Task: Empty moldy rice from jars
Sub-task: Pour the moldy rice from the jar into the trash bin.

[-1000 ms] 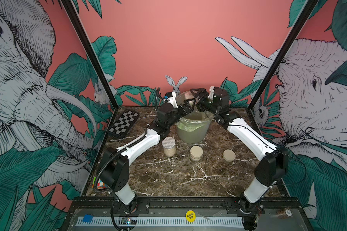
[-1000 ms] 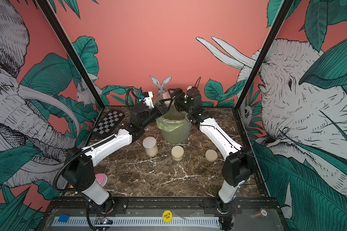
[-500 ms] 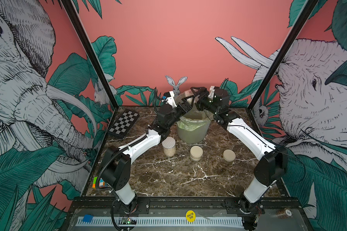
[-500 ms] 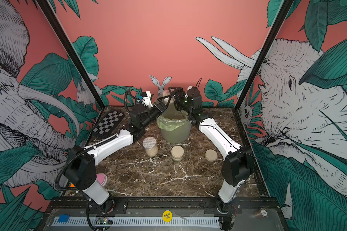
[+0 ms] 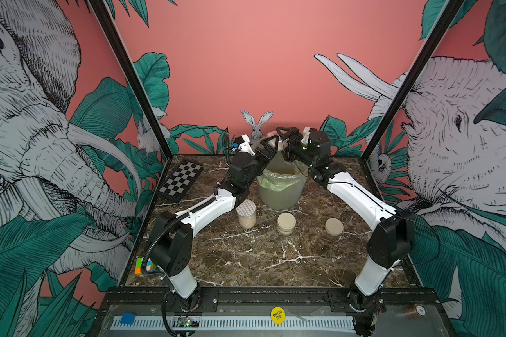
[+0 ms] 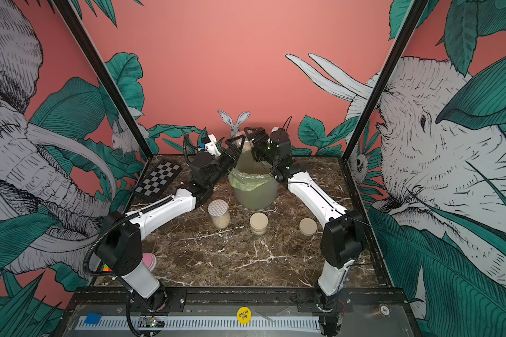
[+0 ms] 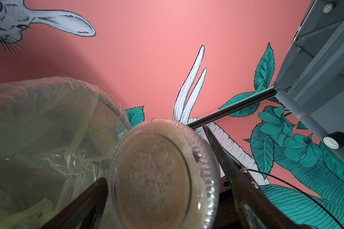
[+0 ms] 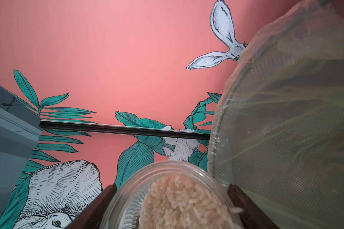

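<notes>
Checkerboard: lay flat at the left edge of the desk, left of centre in both top views.
Tall jar: stood upright just left of frame centre, beside the left forearm. Its dotted white lid was on and pale grains filled its lower part.
Left pincer: was raised in the upper centre of both top views. It stood open, with one finger on each side of the raised jar's base.
Raised jar: was held in the air between the two pincers, in the upper centre of both top views and just above the bin's rim in the picture.
Rice: was a beige clump of grains inside the raised jar, seen in both wrist views.
Bin: was translucent and lined with a green-tinted bag. It stood at frame centre, behind the row of jars.
Squat jar: sat in front of the bin at centre, with its beige lid on.
Right pincer: was in the upper centre, right of the raised jar, with its fingers closed on that jar's wall.
Beige lid: lay right of centre, apart from the squat jar. Whether a jar sat under it could not be told.
</notes>
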Controlling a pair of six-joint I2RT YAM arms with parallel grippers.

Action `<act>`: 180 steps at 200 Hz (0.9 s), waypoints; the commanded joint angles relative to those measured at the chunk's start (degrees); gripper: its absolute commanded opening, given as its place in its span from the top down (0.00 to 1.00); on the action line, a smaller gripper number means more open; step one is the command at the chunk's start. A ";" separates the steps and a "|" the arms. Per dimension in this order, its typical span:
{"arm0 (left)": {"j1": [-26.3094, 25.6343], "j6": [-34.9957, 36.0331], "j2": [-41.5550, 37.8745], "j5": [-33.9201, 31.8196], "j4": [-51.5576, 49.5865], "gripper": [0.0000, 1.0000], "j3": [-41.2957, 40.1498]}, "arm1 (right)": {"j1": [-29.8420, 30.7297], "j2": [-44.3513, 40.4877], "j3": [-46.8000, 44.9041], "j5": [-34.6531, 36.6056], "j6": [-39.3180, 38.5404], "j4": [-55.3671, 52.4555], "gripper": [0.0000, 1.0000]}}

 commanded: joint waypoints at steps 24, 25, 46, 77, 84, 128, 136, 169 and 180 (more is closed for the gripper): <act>-0.73 -0.14 -1.19 -1.63 0.09 0.00 2.56 | 0.53 -0.75 1.39 -1.33 4.10 8.84 0.86; -0.72 -0.09 -1.20 -1.63 0.10 0.00 2.58 | 0.52 -0.80 1.35 -1.32 4.17 8.89 0.86; -0.89 0.86 -0.54 -1.85 0.64 0.00 2.91 | 0.76 -1.45 0.66 -0.65 5.69 8.76 0.86; -1.57 1.81 0.87 -2.54 1.99 0.01 3.93 | 0.91 -1.81 0.48 -0.81 7.05 8.95 0.86; -2.06 2.51 1.11 -2.81 1.99 0.01 4.43 | 0.93 -1.90 0.42 -0.66 7.22 8.90 0.86; -2.82 5.57 0.27 -6.12 3.29 0.01 3.82 | 0.99 -2.33 -1.01 -0.10 7.89 9.79 0.86; -2.77 5.74 0.12 -6.82 3.74 0.00 3.59 | 1.05 -2.30 -1.35 -0.12 8.18 10.16 0.86; -2.75 6.34 -0.20 -9.61 5.47 0.01 2.85 | 1.12 -2.69 -1.72 0.15 8.27 10.17 0.86; -2.82 6.72 -0.04 -9.77 5.73 0.00 3.27 | 1.09 -2.65 -1.63 -0.06 8.35 10.16 0.86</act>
